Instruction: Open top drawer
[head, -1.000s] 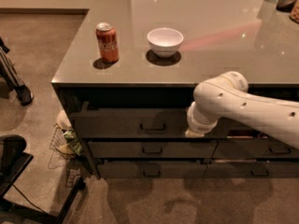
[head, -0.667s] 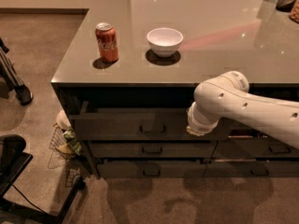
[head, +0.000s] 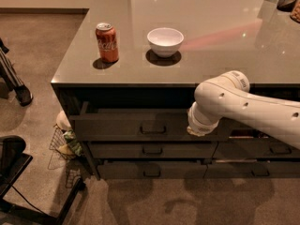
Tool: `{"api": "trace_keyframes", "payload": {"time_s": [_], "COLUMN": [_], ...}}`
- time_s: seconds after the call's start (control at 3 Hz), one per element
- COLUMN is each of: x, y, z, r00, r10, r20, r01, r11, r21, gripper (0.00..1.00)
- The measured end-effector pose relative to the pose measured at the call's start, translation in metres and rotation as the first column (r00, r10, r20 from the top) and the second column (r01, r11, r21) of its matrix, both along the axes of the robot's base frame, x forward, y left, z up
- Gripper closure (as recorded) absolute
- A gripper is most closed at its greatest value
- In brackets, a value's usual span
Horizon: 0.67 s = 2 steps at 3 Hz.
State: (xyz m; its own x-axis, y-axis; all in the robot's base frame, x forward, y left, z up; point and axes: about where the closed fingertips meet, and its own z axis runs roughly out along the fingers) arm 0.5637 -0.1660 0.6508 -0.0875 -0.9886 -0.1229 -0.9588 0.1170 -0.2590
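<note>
- Brown floor runs round a dark cabinet whose glossy tabletop (head: pixel 220 27) fills the far half of your view.
- At far left, a wire basket (head: pixel 60 146) of odds and ends sits on the floor against the cabinet's left end.
- On the tabletop a red soda can (head: pixel 107 42) stands upright near the left edge, with a white bowl (head: pixel 165 41) just to its right, the two apart.
- Below them, the top drawer (head: pixel 117 128) stands out from the cabinet, its left side wall showing and its bar pull (head: pixel 153 129) free.
- Right of the pull, the white arm (head: pixel 243 104) reaches in from the right; your pincer (head: pixel 198 131) is at the drawer front, tucked behind the wrist, so you cannot tell whether it is spread or pressed together.
- Over the last second almost nothing has shifted: arm and drawer sit where they did. Judge the drawer already open, and the pull done.
</note>
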Motion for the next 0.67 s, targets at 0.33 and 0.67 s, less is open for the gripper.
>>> {"api": "trace_keyframes", "payload": {"time_s": [0.33, 0.67], "x": [0.0000, 0.0000], "y": [0.0000, 0.0000], "z": [0.0000, 0.0000], "r00": [1.0000, 1.0000], "r10": [0.000, 0.000], "r20": [0.000, 0.000], "r01": [0.000, 0.000], "r11": [1.000, 1.000], "r21": [0.000, 0.000], "gripper": [1.00, 1.00]}}
